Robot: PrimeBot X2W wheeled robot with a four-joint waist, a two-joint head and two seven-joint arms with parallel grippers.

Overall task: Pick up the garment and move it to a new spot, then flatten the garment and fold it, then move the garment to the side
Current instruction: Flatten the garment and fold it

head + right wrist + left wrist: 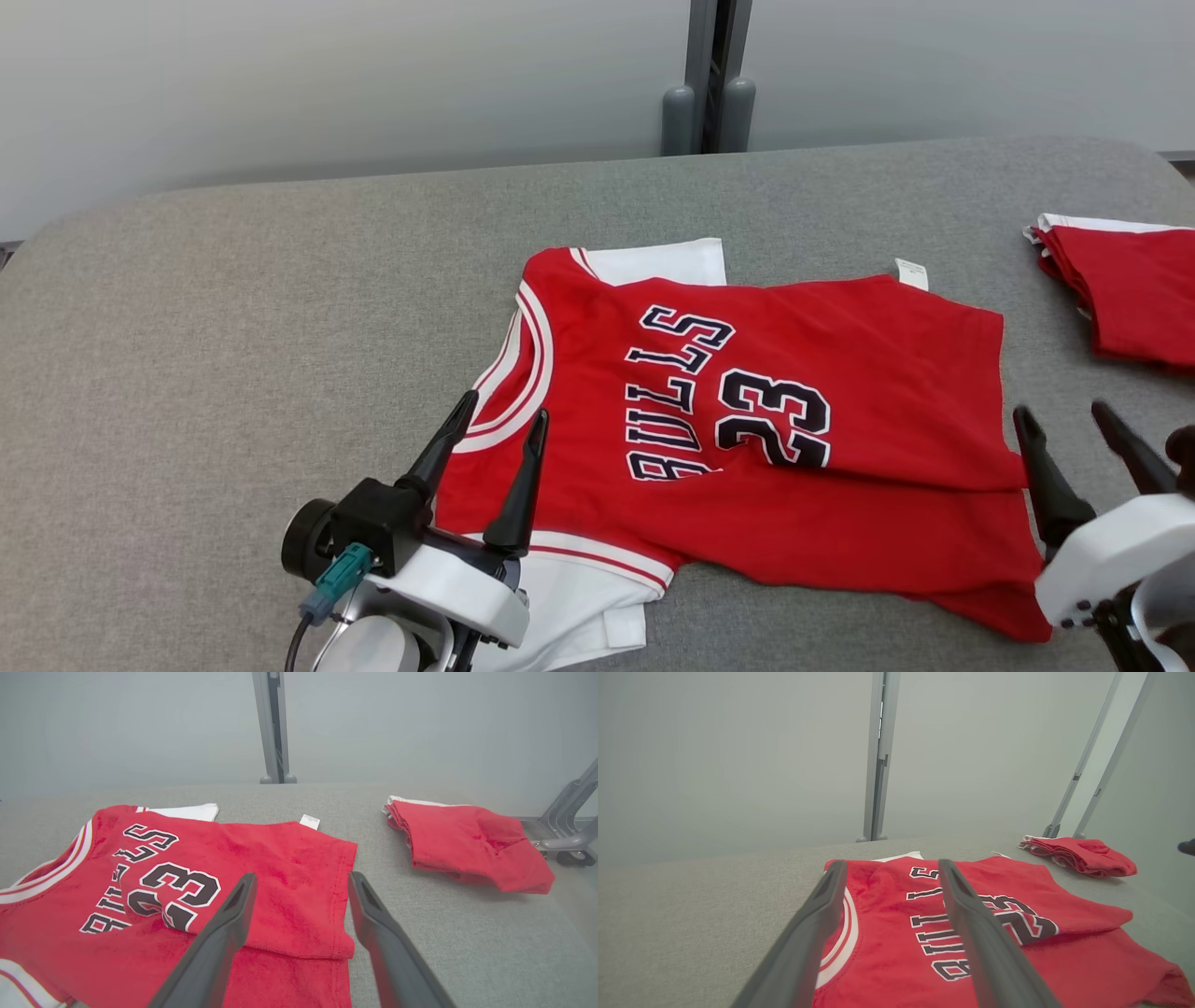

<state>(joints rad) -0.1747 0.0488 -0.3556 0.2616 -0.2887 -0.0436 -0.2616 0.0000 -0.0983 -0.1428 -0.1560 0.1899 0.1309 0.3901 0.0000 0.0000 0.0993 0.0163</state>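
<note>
A grey cloth-covered table [187, 327] spans the head view from edge to edge, with a pale wall behind it along the top of the frame.

The garment [840, 373], a red jersey, lies on the table at the centre of the frame and reaches toward the lower right. It is turned sideways, so "BULLS" and "23" read up the picture. Its lower band is doubled over, leaving a long crease across the red cloth under the number. A white-trimmed neckline curves along its left edge, and white cloth shows at its upper left and lower left corners.

A folded red bundle [1130, 299] sits at the right edge of the frame, well apart from the garment.

The left jaws rise from the lower left of the frame. Their two dark fingers [439, 453] are spread, their tips lie over the neckline trim, and nothing is between them; whether they touch the cloth cannot be told.

The right jaws stand at the lower right. Their fingers [1050, 476] are also spread and hold nothing, and the nearer one is just beside the garment's right hem.

A grey post [707, 93] stands behind the table at top centre.

A small white label [912, 273] sticks out at the garment's upper right edge.
</note>
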